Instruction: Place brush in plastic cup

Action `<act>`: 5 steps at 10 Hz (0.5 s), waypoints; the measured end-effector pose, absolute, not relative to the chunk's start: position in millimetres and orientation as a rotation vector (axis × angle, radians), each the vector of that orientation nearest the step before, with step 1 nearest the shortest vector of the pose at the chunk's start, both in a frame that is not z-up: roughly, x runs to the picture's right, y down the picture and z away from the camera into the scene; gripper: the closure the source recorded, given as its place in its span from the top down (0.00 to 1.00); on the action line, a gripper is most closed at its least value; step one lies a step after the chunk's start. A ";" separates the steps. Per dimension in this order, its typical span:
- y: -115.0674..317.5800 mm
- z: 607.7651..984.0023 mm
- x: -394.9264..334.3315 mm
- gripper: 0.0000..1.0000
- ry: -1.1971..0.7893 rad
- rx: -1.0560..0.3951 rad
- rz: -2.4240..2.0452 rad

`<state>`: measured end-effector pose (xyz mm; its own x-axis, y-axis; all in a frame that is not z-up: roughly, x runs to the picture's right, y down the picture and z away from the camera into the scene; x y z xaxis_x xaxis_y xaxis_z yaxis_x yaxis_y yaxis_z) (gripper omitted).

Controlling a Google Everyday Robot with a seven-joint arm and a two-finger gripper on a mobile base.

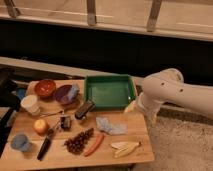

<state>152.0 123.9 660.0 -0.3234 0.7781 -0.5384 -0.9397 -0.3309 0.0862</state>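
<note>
Arm: your white arm (170, 90) enters from the right of the view. It bends at a rounded joint over the right end of the table (142, 131), and one link drops down and leftward from there.
Gripper: the gripper (133, 106) is at the low end of that link, just off the front right corner of the green tray (110, 78).
Grip state: it is set wide open and has nothing in it; only a pale yellowish tip shows.
Brush: the brush (44, 148) lies flat near the table's front left, with its black handle at a slant, well apart from the gripper.
Plastic cup: the light-blue plastic cup (20, 142) stands upright at the front left corner, just left of the brush and not touching it.
Left end: a white cup (31, 104), a red bowl (45, 88) and a purple bowl (65, 95) crowd the back left.
Middle: a chunky dark-and-grey tool (85, 109) lies by the tray's front left corner, and a blue cloth (110, 126) lies in front of the tray.
Front edge: a dark bunch of grapes (79, 141), a carrot (94, 145) and a banana (125, 147) lie along it.
Open room: you have bare wood between the cloth and the table's right edge, under the arm, and a thin strip in front of the brush.
Writing: any print is too small for you to read.
</note>
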 end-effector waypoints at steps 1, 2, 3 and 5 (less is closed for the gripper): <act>123.7 660.0 150.9 0.80 0.463 -0.489 1.870; 123.7 659.8 152.1 0.80 0.462 -0.488 1.871; 123.9 659.8 152.8 0.80 0.463 -0.488 1.872; 124.5 663.7 155.9 0.80 0.481 -0.478 1.862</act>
<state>155.9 124.5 663.7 -0.3181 0.7796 -0.5394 -0.9433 -0.3170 0.0981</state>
